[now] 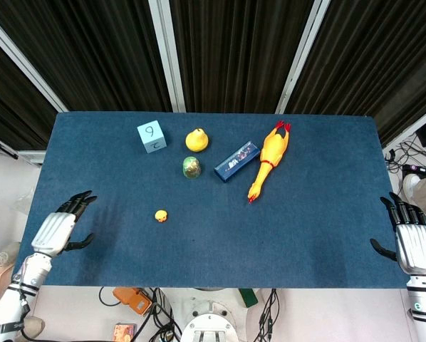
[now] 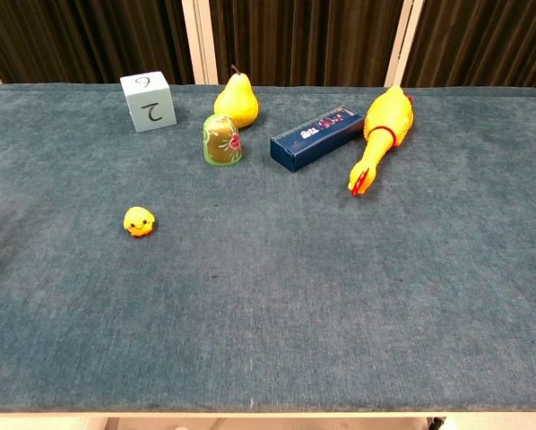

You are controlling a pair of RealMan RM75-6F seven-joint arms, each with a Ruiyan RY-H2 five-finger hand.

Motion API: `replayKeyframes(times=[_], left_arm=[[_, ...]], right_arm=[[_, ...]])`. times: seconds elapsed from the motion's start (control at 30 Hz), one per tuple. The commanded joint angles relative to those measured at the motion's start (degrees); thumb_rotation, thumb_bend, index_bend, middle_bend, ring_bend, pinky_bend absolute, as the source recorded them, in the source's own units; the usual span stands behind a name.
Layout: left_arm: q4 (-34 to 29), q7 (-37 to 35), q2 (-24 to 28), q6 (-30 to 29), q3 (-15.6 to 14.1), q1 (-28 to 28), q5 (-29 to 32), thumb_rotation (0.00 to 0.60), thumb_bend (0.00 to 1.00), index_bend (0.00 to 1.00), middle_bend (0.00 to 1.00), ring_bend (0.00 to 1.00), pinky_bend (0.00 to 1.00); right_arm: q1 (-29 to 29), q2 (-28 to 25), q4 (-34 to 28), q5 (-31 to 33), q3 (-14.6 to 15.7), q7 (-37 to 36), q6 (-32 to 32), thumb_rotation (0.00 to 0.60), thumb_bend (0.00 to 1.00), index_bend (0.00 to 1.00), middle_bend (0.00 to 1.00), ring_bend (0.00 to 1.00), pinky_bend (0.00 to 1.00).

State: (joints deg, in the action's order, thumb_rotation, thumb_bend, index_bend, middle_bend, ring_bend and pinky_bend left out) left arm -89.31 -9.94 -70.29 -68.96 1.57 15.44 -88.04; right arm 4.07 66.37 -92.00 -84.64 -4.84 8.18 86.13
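Head view: your left hand (image 1: 55, 229) hovers over the worktop's (image 1: 320, 206) 8 o'clock corner, fingers spread wide, holding nothing. The nearest thing to it is the chick (image 1: 161, 215), small, round and yellow, at about 2 o'clock from the hand and well apart. Your right hand (image 1: 415, 242) sits off the 4 o'clock edge, fingers apart and empty. The other things cluster toward 12 o'clock, probably within both arms' reach: cube (image 1: 151, 136), pear (image 1: 196, 140), egg (image 1: 191, 167), box (image 1: 237, 161), rubber chicken (image 1: 268, 158).

Chest view: neither hand shows. The worktop (image 2: 340, 296) is napped blue cloth. The chick (image 2: 139, 220) sits alone at 9 o'clock; the glossy egg (image 2: 222, 139) stands upright just before the pear (image 2: 236, 101).
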Motion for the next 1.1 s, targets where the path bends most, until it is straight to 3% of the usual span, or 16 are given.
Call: replayKeyframes(times=[0.03,0.57,0.87,1.1], left_arm=[[0.2,0.3,-2.4,2.6,1.2,2.8,0.0,0.600,0.29,0.09,0.00,0.00,0.16],[5.0,1.8,-11.6,13.6,4.5,12.8,5.5,0.600,0.29,0.13,0.00,0.00,0.16],[8.3,1.7,-14.3,15.8,4.4,14.9,7.9,0.600,0.29,0.24,0.00,0.00,0.16],[9.8,0.7,-15.5,16.1,3.3,15.0,8.3,0.600,0.29,0.26,0.00,0.00,0.16]], right_arm=[[0.1,-0.1,-0.1,0.2,0.0,0.1,-0.2,0.600,0.26,0.20,0.15,0.23,0.21],[0.2,-0.2,-0.2,0.1,0.1,0.2,-0.4,0.600,0.26,0.20,0.15,0.23,0.21],[0.3,-0.3,-0.2,0.1,0.1,0.0,-0.6,0.600,0.26,0.20,0.15,0.23,0.21],[0.3,-0.3,-0.1,0.3,0.0,0.0,-0.6,0.600,0.26,0.20,0.15,0.23,0.21]])
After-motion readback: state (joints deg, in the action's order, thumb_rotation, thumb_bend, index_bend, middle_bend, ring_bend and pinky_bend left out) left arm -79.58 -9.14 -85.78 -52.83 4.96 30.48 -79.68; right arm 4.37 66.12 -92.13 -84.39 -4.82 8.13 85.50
